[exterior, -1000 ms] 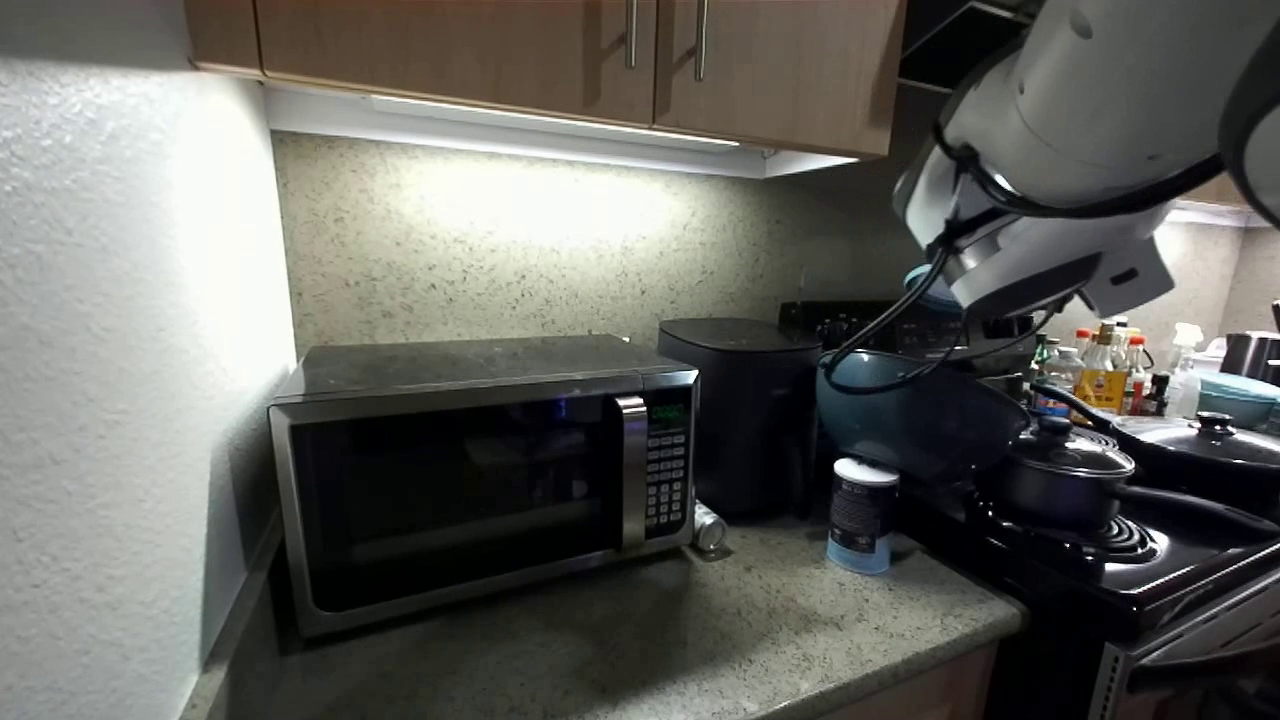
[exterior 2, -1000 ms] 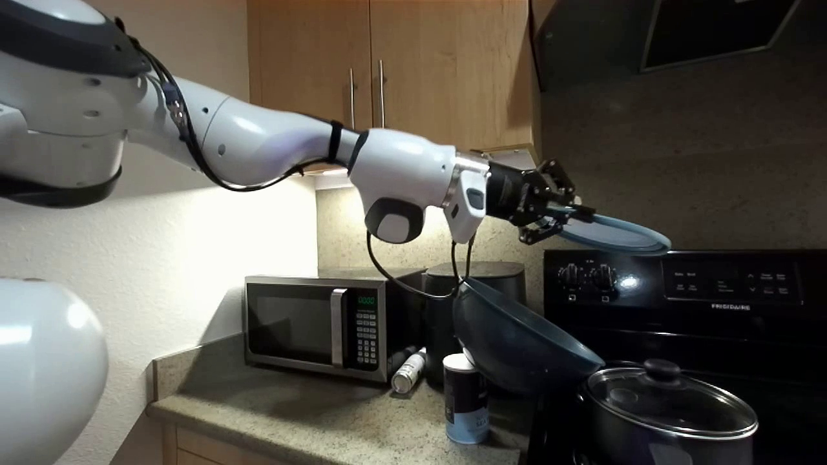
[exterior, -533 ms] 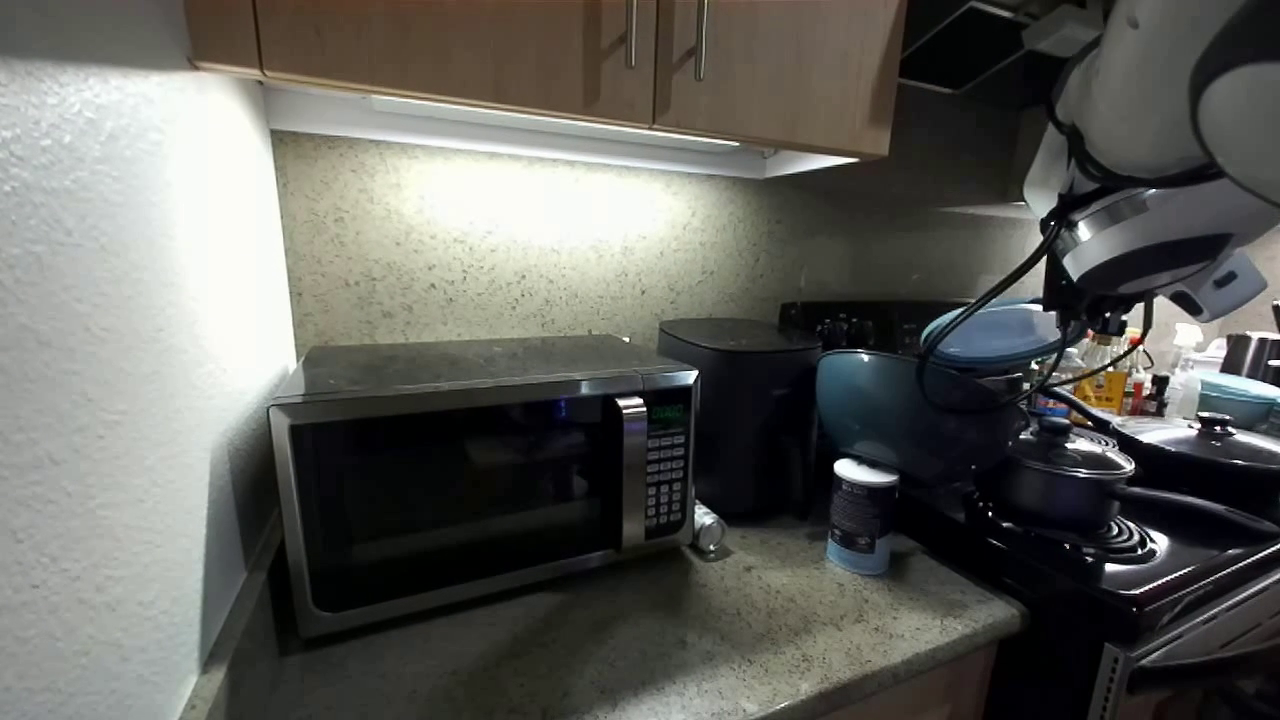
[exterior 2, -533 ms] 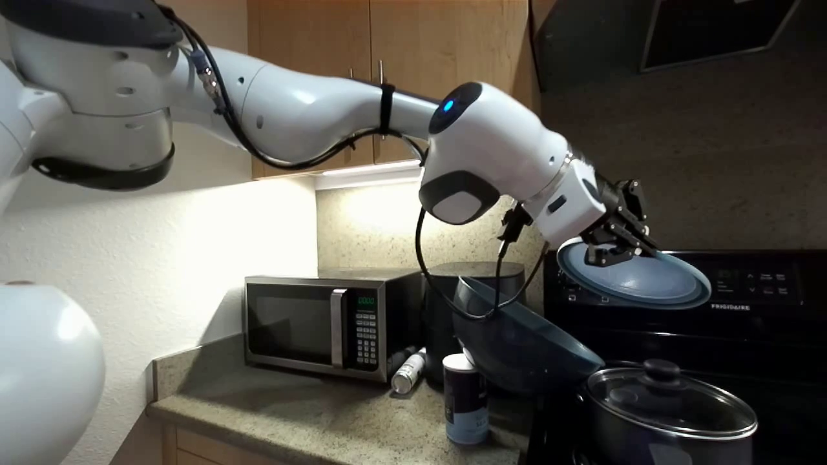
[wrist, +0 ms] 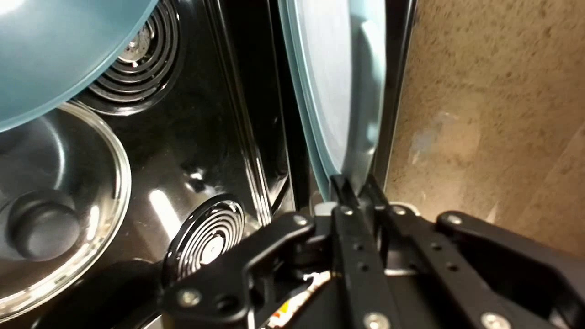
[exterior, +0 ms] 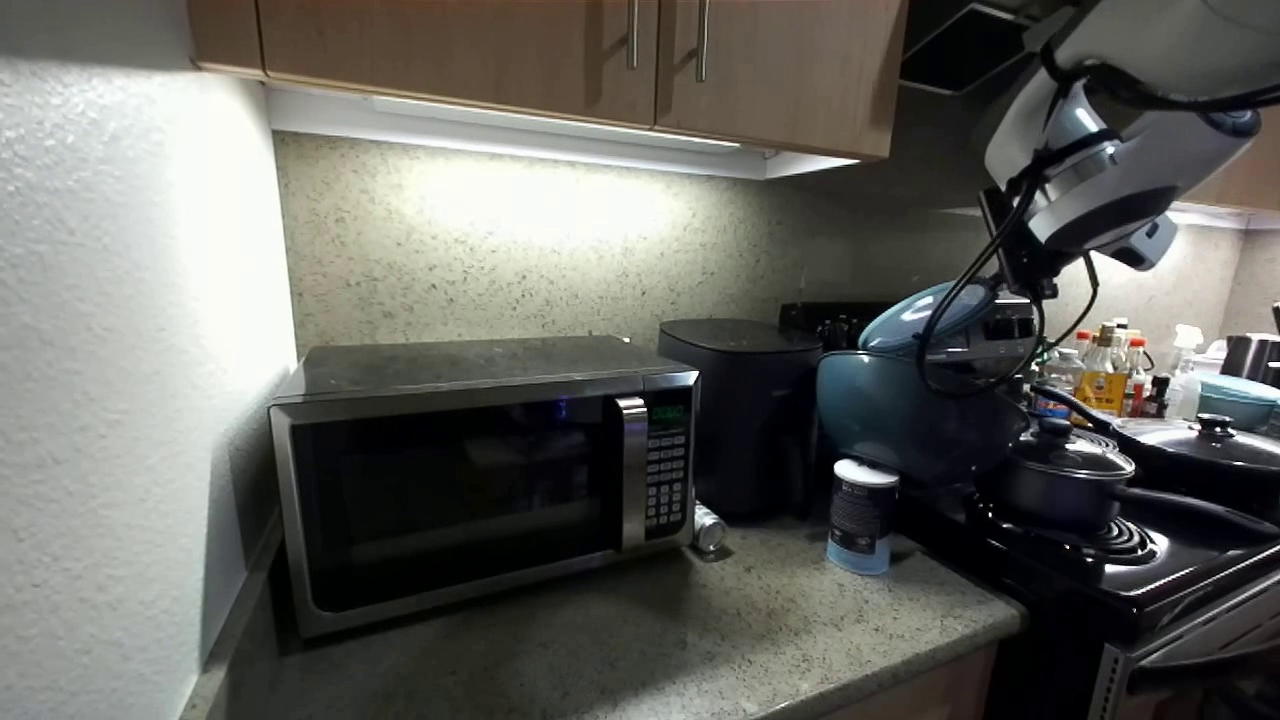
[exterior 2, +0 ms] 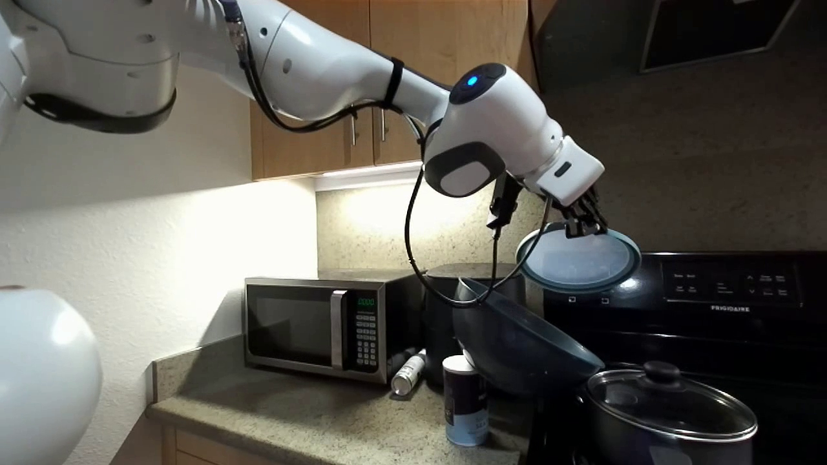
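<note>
My gripper (wrist: pixel 354 183) is shut on the rim of a round blue plate (wrist: pixel 324 68) with a pale inner face. In the wrist view the plate is seen nearly edge-on, reaching away from the fingertips. It hangs steeply tilted below the gripper in an exterior view (exterior 2: pixel 575 258), in front of the stove's control panel. Below and beside it a large blue bowl (exterior 2: pixel 517 342) leans at an angle, apart from the plate in that view. From another angle the plate (exterior: pixel 925 315) appears just over the bowl's rim (exterior: pixel 910 415), and cables cover part of it.
A lidded pot (exterior 2: pixel 672 407) stands on the stove (exterior: pixel 1190 560) by the bowl. On the counter (exterior: pixel 640 640) are a canister (exterior 2: pixel 466 407), a lying can (exterior 2: pixel 409 373), a microwave (exterior: pixel 480 490) and a dark bin-like appliance (exterior: pixel 740 420). Bottles (exterior: pixel 1100 370) stand behind the stove. Overhead hangs a cabinet (exterior 2: pixel 452 64).
The arm has swung toward the stove and then partly back, its wrist now pointing more downward. The held plate has gone from nearly flat to steeply tilted. Bowl, pot and canister look unmoved.
</note>
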Action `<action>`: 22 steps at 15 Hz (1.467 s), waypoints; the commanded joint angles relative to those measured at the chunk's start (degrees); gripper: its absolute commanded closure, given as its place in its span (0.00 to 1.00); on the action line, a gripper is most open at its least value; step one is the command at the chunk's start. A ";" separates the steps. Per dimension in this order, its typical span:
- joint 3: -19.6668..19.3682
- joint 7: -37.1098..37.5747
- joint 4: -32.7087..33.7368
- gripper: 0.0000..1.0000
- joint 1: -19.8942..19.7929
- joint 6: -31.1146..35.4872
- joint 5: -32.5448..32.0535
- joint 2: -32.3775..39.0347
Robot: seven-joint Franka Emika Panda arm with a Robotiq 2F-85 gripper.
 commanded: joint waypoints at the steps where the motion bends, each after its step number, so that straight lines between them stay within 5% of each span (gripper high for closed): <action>1: 1.55 -0.14 0.32 0.92 0.40 1.30 -3.96 -2.04; 4: 4.16 -1.35 0.39 0.94 0.88 3.14 -7.93 -5.77; 7: 3.12 -0.16 -0.72 0.94 2.78 5.50 -7.75 -5.99; 11: -1.11 1.57 -4.98 0.94 10.02 6.71 -9.61 -8.12; 15: -5.31 10.70 -11.54 0.94 14.52 -2.12 -16.17 -4.30; 22: -9.12 20.68 -15.65 0.94 17.48 -5.76 -21.30 -0.85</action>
